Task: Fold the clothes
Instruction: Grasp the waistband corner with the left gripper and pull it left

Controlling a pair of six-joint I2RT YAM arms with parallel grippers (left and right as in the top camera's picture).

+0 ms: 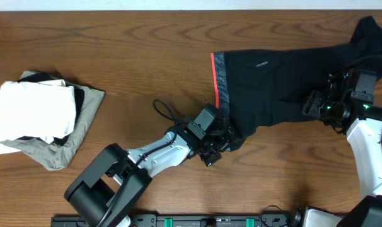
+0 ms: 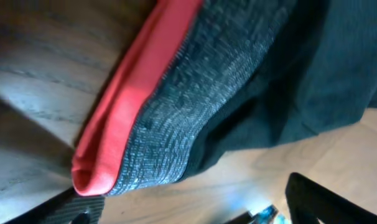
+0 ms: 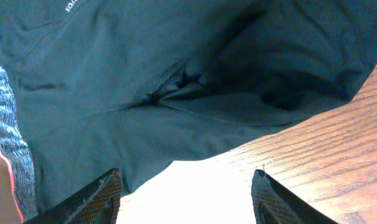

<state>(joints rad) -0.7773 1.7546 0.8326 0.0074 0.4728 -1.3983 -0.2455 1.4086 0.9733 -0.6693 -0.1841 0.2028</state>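
The black leggings (image 1: 285,79) lie across the right half of the table, folded over, with the grey waistband and coral-red trim (image 1: 215,82) at their left end. My left gripper (image 1: 217,148) is open at the waistband's near corner (image 2: 139,155), fingers on either side just below it, holding nothing. My right gripper (image 1: 314,107) is open at the near edge of the legs. In the right wrist view its fingers (image 3: 185,196) straddle bare table just below the black fabric (image 3: 176,93).
A pile of folded garments, white (image 1: 33,113) on olive-grey (image 1: 77,135), sits at the far left. A black cable (image 1: 169,113) loops above the table from my left arm. The leg ends (image 1: 374,31) reach the table's far right edge.
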